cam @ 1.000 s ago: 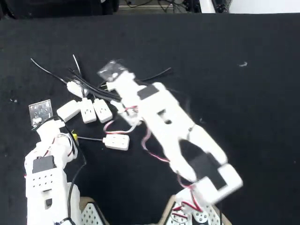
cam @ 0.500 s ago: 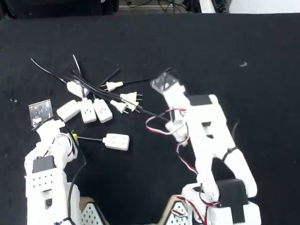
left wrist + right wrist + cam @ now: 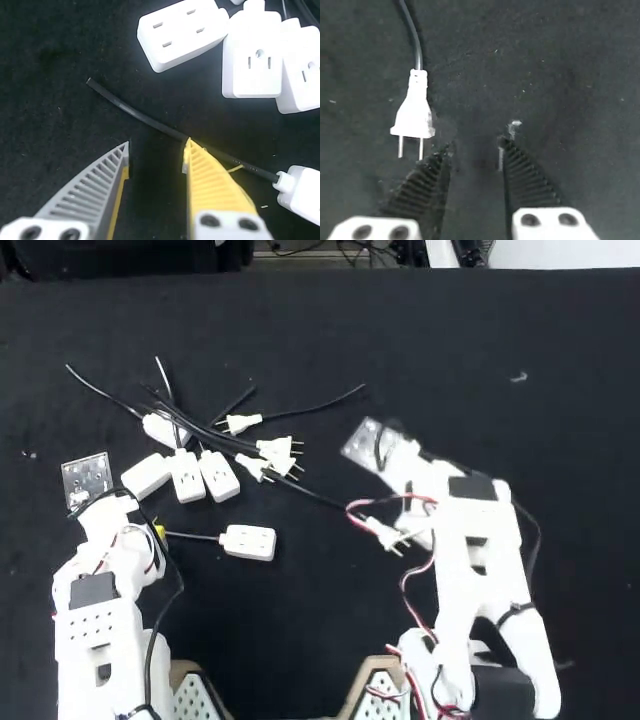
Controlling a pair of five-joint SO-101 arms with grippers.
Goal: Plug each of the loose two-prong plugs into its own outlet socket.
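Note:
Several white two-prong plugs on black cords lie left of the table's middle: one [image 3: 240, 423], another [image 3: 276, 448] and a third [image 3: 256, 468]. A further plug [image 3: 383, 531] [image 3: 413, 116] lies beside my right arm, its prongs close to one finger [image 3: 427, 175]. My right gripper [image 3: 372, 448] [image 3: 475, 150] is open and holds nothing. White outlet sockets [image 3: 187, 476] [image 3: 182, 32] sit in a row, with one more socket [image 3: 248, 541] [image 3: 300, 192] nearer. My left gripper [image 3: 88, 480] [image 3: 156, 150] is open just over that socket's black cord [image 3: 145, 120].
Black cords [image 3: 190, 425] cross in a tangle behind the sockets. A small white speck [image 3: 517, 377] lies far right on the black table [image 3: 480, 350]. Both arm bases stand at the near edge.
My right arm has swung from over the plug pile to the right and drawn back. A plug now lies beside it, its cord trailing left. The left arm has not moved.

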